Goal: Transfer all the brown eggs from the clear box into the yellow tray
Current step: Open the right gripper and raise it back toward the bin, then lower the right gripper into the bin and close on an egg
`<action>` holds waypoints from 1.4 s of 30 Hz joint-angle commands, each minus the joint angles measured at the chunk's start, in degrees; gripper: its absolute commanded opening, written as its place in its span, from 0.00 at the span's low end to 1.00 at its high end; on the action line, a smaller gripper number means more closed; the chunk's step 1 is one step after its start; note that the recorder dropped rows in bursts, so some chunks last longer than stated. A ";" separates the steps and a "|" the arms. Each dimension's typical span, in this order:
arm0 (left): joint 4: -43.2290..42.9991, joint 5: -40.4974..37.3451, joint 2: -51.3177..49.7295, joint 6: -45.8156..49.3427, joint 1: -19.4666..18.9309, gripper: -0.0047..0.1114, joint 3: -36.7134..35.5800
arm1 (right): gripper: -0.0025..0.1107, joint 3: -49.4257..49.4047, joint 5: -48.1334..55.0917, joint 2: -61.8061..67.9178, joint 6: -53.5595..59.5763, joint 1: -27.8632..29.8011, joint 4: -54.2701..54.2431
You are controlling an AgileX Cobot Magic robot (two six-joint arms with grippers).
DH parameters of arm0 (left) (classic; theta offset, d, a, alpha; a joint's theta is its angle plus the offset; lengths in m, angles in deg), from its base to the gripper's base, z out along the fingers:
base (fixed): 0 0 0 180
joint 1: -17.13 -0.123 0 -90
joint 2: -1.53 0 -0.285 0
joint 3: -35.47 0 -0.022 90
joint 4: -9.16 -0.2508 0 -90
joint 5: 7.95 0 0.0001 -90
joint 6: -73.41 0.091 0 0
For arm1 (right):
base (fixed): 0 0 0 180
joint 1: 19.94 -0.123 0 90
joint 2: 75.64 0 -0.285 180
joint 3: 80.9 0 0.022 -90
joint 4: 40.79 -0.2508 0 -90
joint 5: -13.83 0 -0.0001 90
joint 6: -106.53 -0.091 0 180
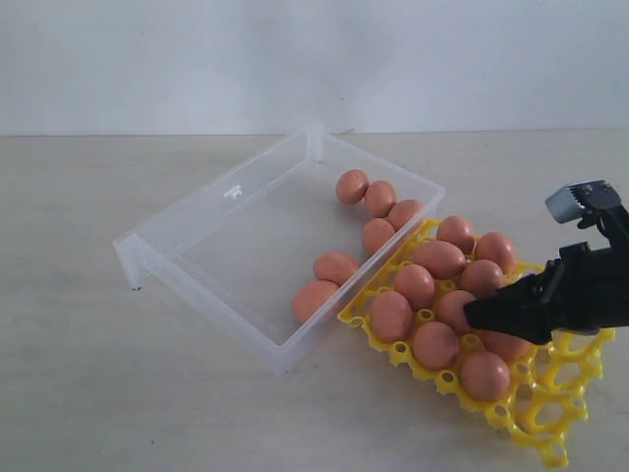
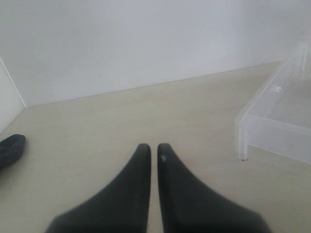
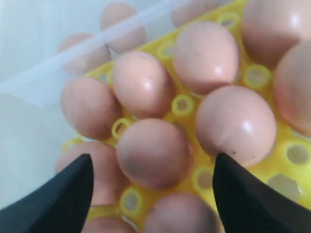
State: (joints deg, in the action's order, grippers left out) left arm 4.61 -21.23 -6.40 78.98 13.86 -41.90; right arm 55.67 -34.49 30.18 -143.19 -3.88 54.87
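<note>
Fingers (image 3: 60,201) of your right gripper (image 3: 151,160) stand spread wide, clear of the smooth orange-brown egg (image 3: 153,153) seated between them in the bright yellow plastic lattice tray (image 1: 369,337). The tray lies against one long side of the shallow clear plastic box (image 1: 206,300). Six more eggs (image 1: 335,267) lie loose in that box. Your left gripper (image 2: 153,148) shows fingers (image 2: 136,189) pressed nearly together over the pale tabletop (image 2: 97,116), holding nothing.

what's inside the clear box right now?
Six brown eggs in the clear box, bunched along the wall beside the yellow tray. See-through walls hide nothing there.
</note>
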 commanded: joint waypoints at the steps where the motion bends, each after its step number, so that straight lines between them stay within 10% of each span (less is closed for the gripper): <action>1: 0.29 0.37 0.14 -0.17 0.42 0.08 0.15 | 0.57 3.55 -5.98 -0.20 -0.93 -0.03 -1.57; 4: 0.29 0.37 0.14 -0.17 0.42 0.08 0.15 | 0.47 6.21 -7.16 -0.20 -0.16 -0.03 -6.75; 8: 0.29 0.37 0.14 -0.17 0.42 0.08 0.15 | 0.06 11.33 -15.23 -0.20 -0.16 -0.36 -15.03; 15: 0.29 0.37 0.14 -0.17 0.42 0.08 0.15 | 0.02 26.00 -13.40 -0.20 -1.62 -11.83 -15.43; 19: 0.29 0.37 0.14 -0.17 0.42 0.08 0.15 | 0.02 36.74 14.61 -0.20 -5.65 -25.05 4.29; 25: 0.29 0.37 0.14 -0.17 0.42 0.08 0.15 | 0.02 39.88 72.90 2.29 6.90 -41.97 1.98; 33: 0.29 0.37 0.14 -0.17 0.42 0.08 0.15 | 0.02 69.76 111.95 16.05 100.06 -35.98 -101.90; 37: 0.29 0.37 0.14 -0.17 0.42 0.08 0.15 | 0.02 78.27 118.28 20.09 115.36 -34.76 -117.77; 42: 0.29 0.37 0.14 -0.17 0.42 0.08 0.15 | 0.24 78.14 117.80 21.03 119.20 -36.06 -110.43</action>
State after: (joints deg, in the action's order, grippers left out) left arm 4.61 -21.23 -6.40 78.98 13.86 -41.90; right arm 133.48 81.79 50.53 -26.96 -39.88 -59.47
